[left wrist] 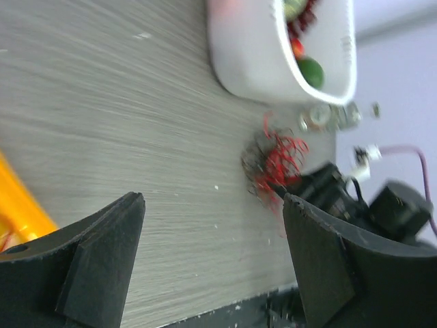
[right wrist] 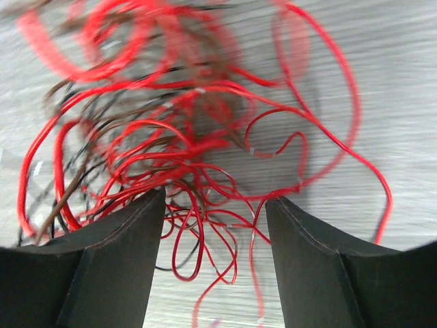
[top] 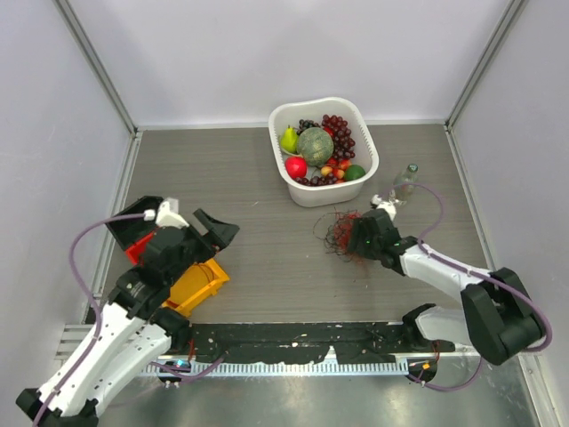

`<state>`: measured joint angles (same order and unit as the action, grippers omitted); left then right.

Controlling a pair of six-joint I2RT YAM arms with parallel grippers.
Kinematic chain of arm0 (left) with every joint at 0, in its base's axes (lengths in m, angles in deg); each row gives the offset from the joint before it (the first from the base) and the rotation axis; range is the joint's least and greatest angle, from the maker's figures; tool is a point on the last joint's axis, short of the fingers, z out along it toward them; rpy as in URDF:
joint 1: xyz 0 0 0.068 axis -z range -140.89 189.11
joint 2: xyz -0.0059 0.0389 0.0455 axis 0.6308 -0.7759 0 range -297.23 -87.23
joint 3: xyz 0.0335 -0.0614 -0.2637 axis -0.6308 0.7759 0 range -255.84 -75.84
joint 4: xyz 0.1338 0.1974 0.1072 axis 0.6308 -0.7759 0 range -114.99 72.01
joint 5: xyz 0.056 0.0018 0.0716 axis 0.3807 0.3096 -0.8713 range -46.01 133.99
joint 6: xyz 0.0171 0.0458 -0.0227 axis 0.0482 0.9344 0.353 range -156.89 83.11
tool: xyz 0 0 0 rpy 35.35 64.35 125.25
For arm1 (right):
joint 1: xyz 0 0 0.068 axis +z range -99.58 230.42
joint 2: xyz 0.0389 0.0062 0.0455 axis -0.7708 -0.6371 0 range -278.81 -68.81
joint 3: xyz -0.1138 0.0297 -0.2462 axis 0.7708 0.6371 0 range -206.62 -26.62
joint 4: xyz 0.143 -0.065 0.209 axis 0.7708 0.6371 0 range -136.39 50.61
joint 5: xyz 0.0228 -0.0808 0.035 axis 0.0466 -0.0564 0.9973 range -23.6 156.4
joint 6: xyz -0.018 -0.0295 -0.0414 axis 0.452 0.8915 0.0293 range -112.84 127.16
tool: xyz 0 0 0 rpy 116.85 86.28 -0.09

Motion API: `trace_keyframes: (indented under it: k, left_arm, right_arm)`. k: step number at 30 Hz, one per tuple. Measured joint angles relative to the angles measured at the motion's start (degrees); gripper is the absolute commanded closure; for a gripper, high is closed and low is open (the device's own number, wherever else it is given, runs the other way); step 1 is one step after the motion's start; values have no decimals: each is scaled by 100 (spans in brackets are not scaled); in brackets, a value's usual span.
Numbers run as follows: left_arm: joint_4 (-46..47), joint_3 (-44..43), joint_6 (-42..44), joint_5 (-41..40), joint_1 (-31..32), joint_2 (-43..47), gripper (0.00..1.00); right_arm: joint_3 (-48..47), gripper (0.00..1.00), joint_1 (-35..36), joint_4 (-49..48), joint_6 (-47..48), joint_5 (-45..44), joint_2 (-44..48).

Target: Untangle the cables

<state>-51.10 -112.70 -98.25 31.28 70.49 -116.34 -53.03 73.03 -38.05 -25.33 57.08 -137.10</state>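
The cables point(top: 341, 233) are a small tangle of thin red and dark brown wire loops on the grey table, just in front of the white basin. My right gripper point(top: 358, 240) is open and sits right at the bundle's near right side. In the right wrist view the red and dark loops point(right wrist: 184, 137) fill the frame, and several strands lie between my spread fingers point(right wrist: 109, 266). My left gripper point(top: 204, 233) is open and empty, far left of the bundle. In the left wrist view the bundle point(left wrist: 276, 164) shows small beyond my right finger point(left wrist: 328, 266).
A white basin point(top: 366, 176) of fruit stands behind the cables. A small clear bottle point(top: 406, 181) stands to the basin's right, close to the right wrist. An orange bin point(top: 197, 283) and a red piece point(top: 136, 249) lie by the left arm. A black strip point(top: 302, 338) runs along the near edge.
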Motion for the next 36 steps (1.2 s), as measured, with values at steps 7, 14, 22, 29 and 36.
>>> trace_keyframes:
  k: [7,14,22,29,36]
  left_arm:
    - [1816,74,907,2065,0,-2070,29]
    - [2712,66,1123,3110,396,-3939,31]
    - [3128,-345,1445,2855,990,-4684,27]
    - [3158,-874,1539,2048,852,-5195,23]
    - [3469,-1646,1615,2588,710,-6900,71]
  right_arm:
    - [-643,37,1794,-13,-101,90,-802]
    - [-509,35,2389,627,-221,42,138]
    - [-337,34,2378,1436,-651,-568,1825]
    - [-247,34,2378,1154,-909,-175,1832]
    - [-247,34,2378,789,-935,181,1263]
